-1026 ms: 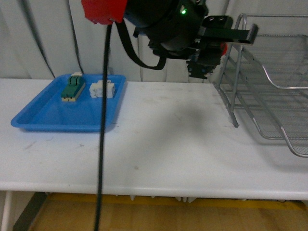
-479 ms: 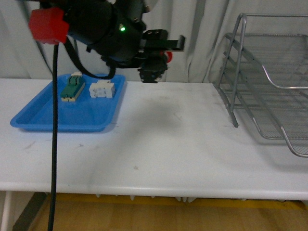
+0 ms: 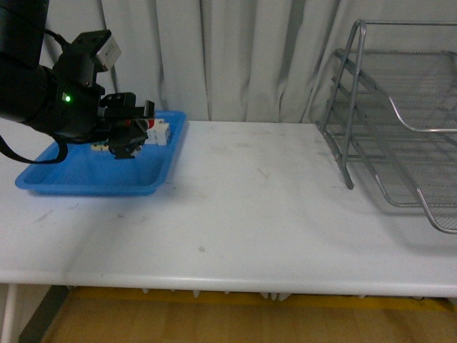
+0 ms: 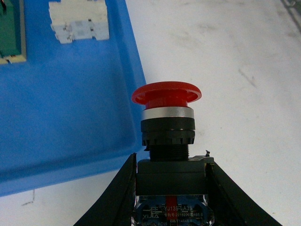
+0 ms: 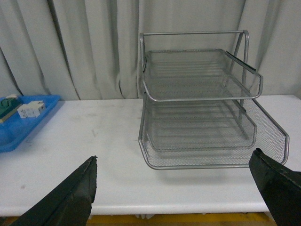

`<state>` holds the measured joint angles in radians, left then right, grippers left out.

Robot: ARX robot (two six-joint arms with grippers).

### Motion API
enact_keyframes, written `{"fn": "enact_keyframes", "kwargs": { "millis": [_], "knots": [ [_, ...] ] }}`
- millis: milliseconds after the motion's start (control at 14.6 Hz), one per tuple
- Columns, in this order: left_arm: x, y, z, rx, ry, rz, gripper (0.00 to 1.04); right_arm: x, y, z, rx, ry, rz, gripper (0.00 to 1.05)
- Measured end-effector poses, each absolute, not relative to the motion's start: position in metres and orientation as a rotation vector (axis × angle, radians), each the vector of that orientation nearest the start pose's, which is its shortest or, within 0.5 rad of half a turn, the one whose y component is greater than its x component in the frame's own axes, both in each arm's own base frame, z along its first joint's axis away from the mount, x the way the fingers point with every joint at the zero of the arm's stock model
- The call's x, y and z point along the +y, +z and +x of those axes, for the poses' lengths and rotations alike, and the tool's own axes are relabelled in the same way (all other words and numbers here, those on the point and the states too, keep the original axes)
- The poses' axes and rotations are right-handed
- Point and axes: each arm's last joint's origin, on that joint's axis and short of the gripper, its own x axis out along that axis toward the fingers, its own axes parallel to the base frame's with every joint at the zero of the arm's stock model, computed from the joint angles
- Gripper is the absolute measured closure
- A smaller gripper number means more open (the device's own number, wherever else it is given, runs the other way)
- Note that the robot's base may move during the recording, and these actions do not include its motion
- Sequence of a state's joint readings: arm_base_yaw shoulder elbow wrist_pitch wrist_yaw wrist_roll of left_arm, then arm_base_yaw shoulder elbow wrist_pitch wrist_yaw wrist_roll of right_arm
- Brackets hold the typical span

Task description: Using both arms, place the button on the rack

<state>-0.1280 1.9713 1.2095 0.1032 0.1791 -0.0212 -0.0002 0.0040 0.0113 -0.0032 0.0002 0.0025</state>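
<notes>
— If starting at the left hand (image 4: 171, 160): closed on anything?
— Closed on the button (image 4: 167, 108), pinching its dark body from both sides, with red cap pointing away from the wrist. Hangs above the right rim of the blue tray (image 3: 86, 179), clear of the worktop (image 3: 271, 214).
— And beyond that?
— Lying in the tray nearby: white component (image 4: 79, 21) and green terminal block (image 4: 9, 33). Standing well apart, far right on the worktop: the rack (image 3: 400, 128).
— Turning to the right hand (image 5: 174, 188)?
— Spread wide, gripping nothing, facing the rack.

Bulky black left arm (image 3: 28, 107), green indicator light (image 3: 68, 98)
</notes>
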Motion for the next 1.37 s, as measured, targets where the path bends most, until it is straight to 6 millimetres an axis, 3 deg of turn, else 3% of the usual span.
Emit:
{"fn": "enact_keyframes", "kwargs": {
  "millis": [1368],
  "knots": [
    [-0.0639, 0.1711, 0.4097, 0.624, -0.327, -0.037, 0.69, 0.0, 0.1667, 0.0973, -0.004, 0.0, 0.003, 0.06]
  ]
}}
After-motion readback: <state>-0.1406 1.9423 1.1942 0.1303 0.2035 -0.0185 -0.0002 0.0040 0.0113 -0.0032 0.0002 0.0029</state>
